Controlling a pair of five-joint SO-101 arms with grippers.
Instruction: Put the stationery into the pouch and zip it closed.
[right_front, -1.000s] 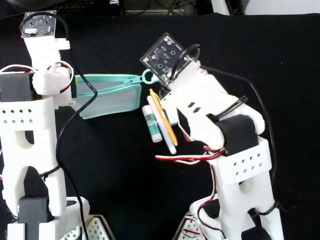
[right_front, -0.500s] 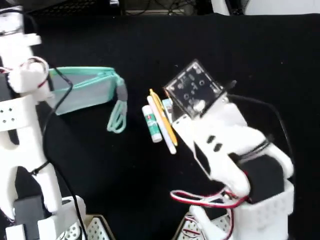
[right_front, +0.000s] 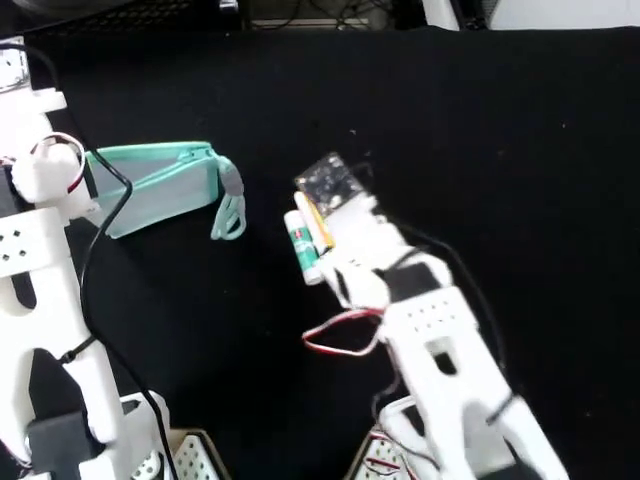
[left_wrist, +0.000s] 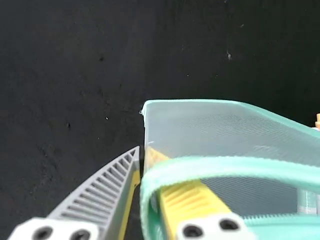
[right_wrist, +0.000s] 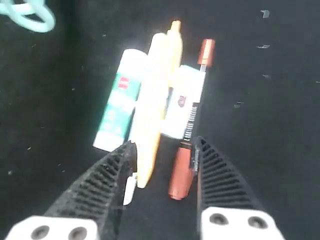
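the left arm (right_front: 45, 270) stands along the left edge of the table (right_front: 520, 150), and the left gripper (left_wrist: 144, 150) is clamped on the wall of the pouch (left_wrist: 215, 135), one finger outside and one inside. the right arm (right_front: 440, 340) leans from the near edge toward the middle, wrist tipped down. the right gripper (right_wrist: 164, 145) points at the table with its fingers (right_wrist: 100, 185) about half open, gripping nothing.

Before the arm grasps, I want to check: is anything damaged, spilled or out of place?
Nothing stands out. The left gripper holds the open pouch by its wall; the stationery lies side by side on the table, below the open right gripper.
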